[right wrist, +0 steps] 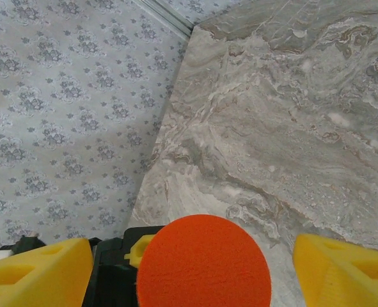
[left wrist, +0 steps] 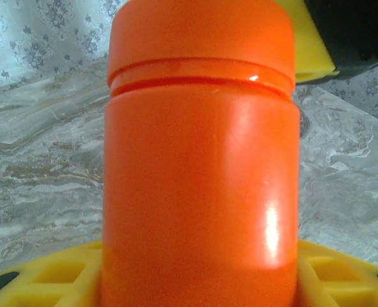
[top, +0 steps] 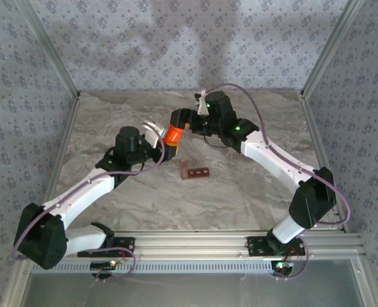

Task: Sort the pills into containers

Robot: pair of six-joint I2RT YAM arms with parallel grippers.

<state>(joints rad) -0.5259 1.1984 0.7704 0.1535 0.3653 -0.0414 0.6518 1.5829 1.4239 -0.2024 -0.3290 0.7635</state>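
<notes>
Left gripper [top: 169,146] first: I've got it clamped on the orange bottle [left wrist: 198,192]. On the left wrist camera the bottle stands upright, its base wedged between the yellow fingers [left wrist: 54,276], which press against it on both sides. The cap [left wrist: 201,38] is on, with a thin seam showing under its rim.

Now the right gripper [top: 181,121]. It sits at the top of the bottle, coming in from the far right. From the right wrist camera I'm looking straight down on the round orange cap [right wrist: 203,262], and the yellow fingers [right wrist: 35,272] stand apart on either side of it. There's a clear gap between each pad and the cap, so nothing is gripped on that side.

From the top camera, the two grippers meet at the bottle a little behind the middle of the table [top: 252,192]. The bottle is lifted off the surface and tilts between them.

The containers [top: 195,171] lie flat on the marble-patterned tabletop. It's the dark red-brown strip, just on the near side of the bottle, roughly central, clear of both grippers. I can't make out what is in its compartments from here.

Both arms reach inward from the near edge. The patterned wall [right wrist: 61,96] closes the workspace on the far side and the flanks.
</notes>
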